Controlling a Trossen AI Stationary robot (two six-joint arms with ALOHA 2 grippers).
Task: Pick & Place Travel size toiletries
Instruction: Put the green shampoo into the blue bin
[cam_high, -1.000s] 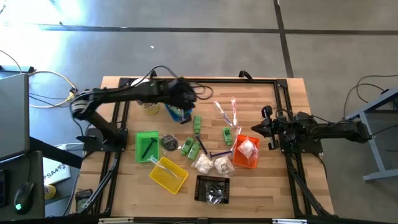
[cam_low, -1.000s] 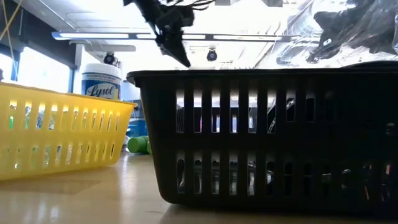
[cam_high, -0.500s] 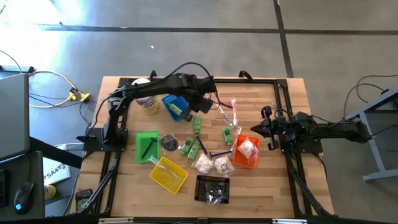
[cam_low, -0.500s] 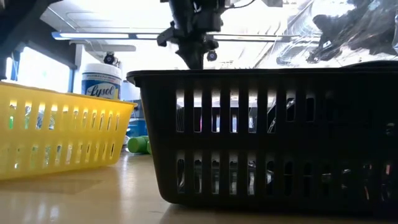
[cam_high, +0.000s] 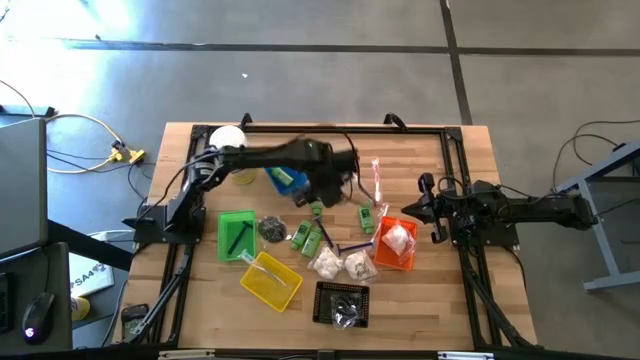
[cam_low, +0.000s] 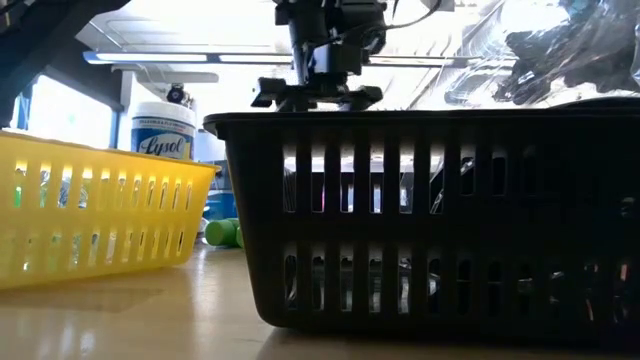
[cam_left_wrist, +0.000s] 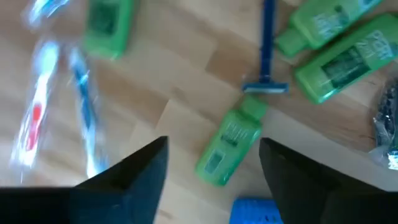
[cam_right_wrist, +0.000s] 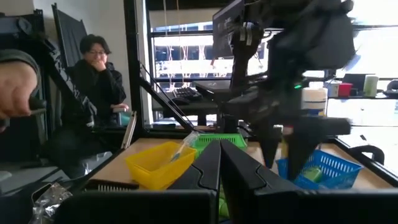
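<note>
My left gripper (cam_high: 333, 188) hangs open over the middle of the table, fingers pointing down. One finger stands on each side of a small green bottle (cam_left_wrist: 229, 146) (cam_high: 316, 205) that lies flat on the wood, and neither touches it. On its near side lie a blue razor (cam_left_wrist: 268, 50) and two more green bottles (cam_left_wrist: 333, 43) (cam_high: 307, 237). Wrapped toothbrushes (cam_left_wrist: 59, 106) (cam_high: 375, 180) and another green bottle (cam_high: 366, 218) lie toward the table's right. In the low view the left gripper (cam_low: 315, 97) shows spread wide behind the black basket. My right gripper (cam_right_wrist: 219, 155) (cam_high: 422, 203) waits shut at the right.
A blue basket (cam_high: 285, 178) holding a green bottle stands just beyond the left gripper. Green (cam_high: 237, 233), yellow (cam_high: 270, 280), black (cam_high: 343, 303) and orange (cam_high: 397, 243) baskets ring the near half. White packets (cam_high: 342, 264) lie between them. The white jar (cam_low: 163, 130) stands far left.
My left gripper has swung from above the blue basket toward the table's right and near edge and sunk lower. It has rolled about its own axis and opened wide, ending over the loose green bottle. The right arm has kept still.
</note>
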